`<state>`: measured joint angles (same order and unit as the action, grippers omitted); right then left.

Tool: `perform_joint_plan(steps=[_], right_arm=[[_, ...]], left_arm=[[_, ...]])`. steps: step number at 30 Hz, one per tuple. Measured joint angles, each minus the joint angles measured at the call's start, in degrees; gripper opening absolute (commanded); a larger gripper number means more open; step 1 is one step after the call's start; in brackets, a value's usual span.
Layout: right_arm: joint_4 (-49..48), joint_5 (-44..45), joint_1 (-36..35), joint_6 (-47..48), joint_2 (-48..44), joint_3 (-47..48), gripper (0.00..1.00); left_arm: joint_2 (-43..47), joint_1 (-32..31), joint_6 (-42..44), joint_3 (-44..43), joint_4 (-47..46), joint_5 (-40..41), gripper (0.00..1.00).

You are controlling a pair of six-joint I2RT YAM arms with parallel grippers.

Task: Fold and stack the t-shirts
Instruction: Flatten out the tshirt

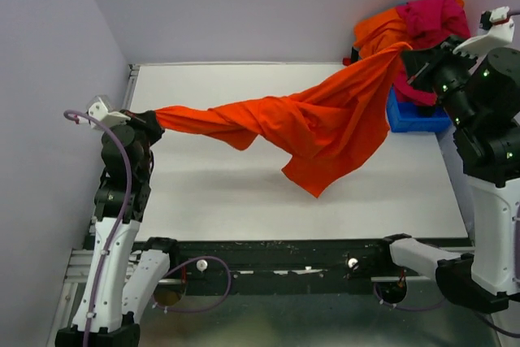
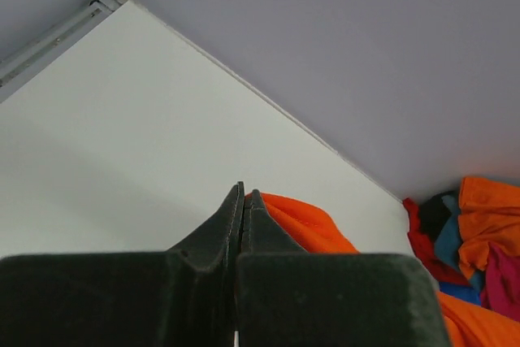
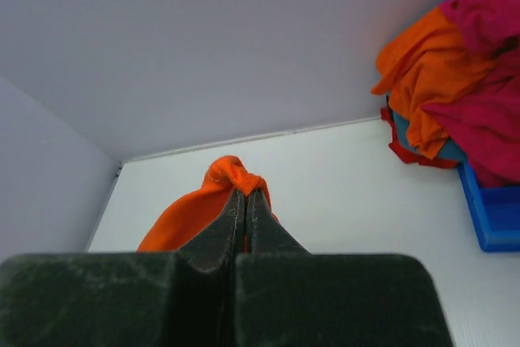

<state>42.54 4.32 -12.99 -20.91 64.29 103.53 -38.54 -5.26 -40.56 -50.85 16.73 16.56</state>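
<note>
A bright orange t-shirt (image 1: 309,119) hangs stretched in the air between both arms, twisted in the middle, its lower fold drooping toward the white table (image 1: 211,193). My left gripper (image 1: 153,119) is shut on its left end; in the left wrist view orange cloth (image 2: 309,221) shows just past the closed gripper (image 2: 244,197). My right gripper (image 1: 409,61) is shut on the right end, raised near the bin; a bunched orange corner (image 3: 231,172) sticks out above the closed gripper (image 3: 246,197). More t-shirts (image 1: 422,18), orange, magenta and red, are piled at the back right.
A blue plastic bin (image 1: 416,115) stands at the table's right edge under the pile of shirts (image 3: 455,79). Grey walls close the table in at the left, back and right. The arm bases and a black rail (image 1: 276,253) run along the near edge.
</note>
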Motion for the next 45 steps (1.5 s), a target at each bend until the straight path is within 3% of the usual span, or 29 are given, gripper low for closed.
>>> perform_joint_plan(steps=[2, 3, 5, 6, 8, 10, 12, 17, 23, 31, 45], right_arm=[[-0.02, 0.33, 1.62, -0.02, 2.82, 3.85, 0.01], [-0.13, 0.15, 2.60, -0.07, 4.94, 5.29, 0.09], [-0.42, -2.10, 5.29, -0.46, 12.41, 9.16, 0.98], [-0.52, -3.34, 6.14, -1.20, 16.59, 11.19, 1.00], [1.86, -6.36, 7.82, -1.07, 30.12, 22.05, 1.00], [2.78, -9.03, 8.26, -0.35, 41.53, 28.46, 0.94], [2.47, -10.67, 8.09, 0.39, 44.26, 21.22, 0.89], [-5.03, -13.00, 6.08, -0.20, 26.23, -24.74, 0.80], [-10.95, -13.05, 5.11, -2.08, 9.03, -47.01, 0.75], [-15.10, -13.14, -5.09, -7.08, -2.03, -64.63, 0.69], [-15.93, -11.52, -29.22, -23.63, -3.32, -72.94, 0.66]], left_arm=[[-3.02, 0.37, -0.04, -1.53, 0.33, 0.63, 0.00], [-5.11, 0.57, -0.09, -1.90, 0.37, 0.72, 0.00], [-9.53, 0.76, -0.39, -1.99, 0.09, 0.59, 0.00], [-11.15, 0.79, -0.61, -1.99, -0.15, 0.39, 0.00], [-16.39, 0.83, -1.20, -1.95, -1.14, -1.11, 0.00], [-20.20, 0.87, -1.84, -1.70, -2.40, -3.21, 0.00], [-22.43, 0.90, -2.54, -0.26, -4.68, -5.70, 0.00], [-22.43, 0.92, -4.31, 7.96, -11.85, -8.46, 0.00], [-20.81, 0.92, -5.29, 16.24, -16.72, -9.75, 0.00], [-16.44, 0.92, -4.26, 17.33, -18.84, -9.25, 0.00], [-14.53, 0.92, -3.58, 18.53, -19.21, -9.07, 0.00]])
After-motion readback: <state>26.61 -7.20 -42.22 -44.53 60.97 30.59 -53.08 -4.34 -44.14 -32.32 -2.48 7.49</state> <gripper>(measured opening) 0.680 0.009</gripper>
